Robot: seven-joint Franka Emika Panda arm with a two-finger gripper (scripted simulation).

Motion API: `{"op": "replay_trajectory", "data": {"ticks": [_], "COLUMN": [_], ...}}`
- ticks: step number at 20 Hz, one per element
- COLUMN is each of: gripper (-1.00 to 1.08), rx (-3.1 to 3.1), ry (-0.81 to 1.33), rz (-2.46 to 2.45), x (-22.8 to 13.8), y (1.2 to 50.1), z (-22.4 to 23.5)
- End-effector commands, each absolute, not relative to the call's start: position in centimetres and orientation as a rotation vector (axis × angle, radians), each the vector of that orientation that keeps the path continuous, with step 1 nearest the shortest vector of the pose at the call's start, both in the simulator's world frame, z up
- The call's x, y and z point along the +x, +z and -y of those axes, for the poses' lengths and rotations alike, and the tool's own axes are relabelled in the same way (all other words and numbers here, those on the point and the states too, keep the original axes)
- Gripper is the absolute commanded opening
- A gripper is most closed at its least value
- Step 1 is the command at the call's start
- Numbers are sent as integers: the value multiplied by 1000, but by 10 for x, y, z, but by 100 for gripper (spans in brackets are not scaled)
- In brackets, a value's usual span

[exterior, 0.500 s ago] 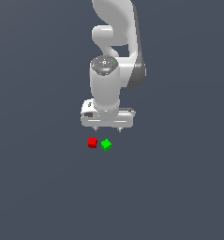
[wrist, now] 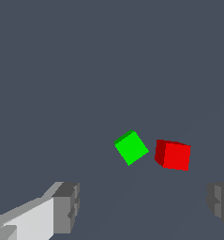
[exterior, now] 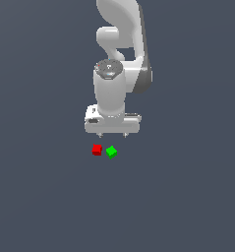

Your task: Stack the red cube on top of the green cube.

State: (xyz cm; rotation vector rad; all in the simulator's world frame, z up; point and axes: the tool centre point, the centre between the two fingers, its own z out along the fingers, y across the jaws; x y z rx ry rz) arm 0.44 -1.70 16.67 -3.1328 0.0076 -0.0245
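Closest to the wrist camera, two grey fingertips (wrist: 66, 206) of the pincer (wrist: 144, 206) stand wide apart with nothing between them; the far one is cut off by the frame edge. Beyond them the red cube (wrist: 174, 155) and the green cube (wrist: 131, 147) lie on the plain dark grey worktop (wrist: 85, 70), near each other with a narrow gap, the green one turned at an angle to the red.

Seen from the exterior view, the red cube (exterior: 97, 149) lies at about nine o'clock from the green cube (exterior: 111, 151), both resting at roughly six o'clock below the open pincer (exterior: 112, 134), which hangs above them without touching. Only the fingertips' small tips show under the white hand. The arm (exterior: 121, 59) rises out of frame at twelve o'clock, its base hidden.

Compared with half a second earlier, the cubes sit where they were and the pincer hangs at much the same height.

The worktop (exterior: 40, 197) fills every view as uniform slate grey, with no walls or edges visible.
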Motion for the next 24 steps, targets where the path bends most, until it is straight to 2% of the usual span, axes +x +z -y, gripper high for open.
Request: {"op": "replay_trajectory", "data": {"ticks": [1, 24], "gripper": [100, 100], "rx": [-3133, -3025], "ry": [-24, -17], "rz": [33, 824], "x": [3, -16], "y": [165, 131], "z": [18, 44]}}
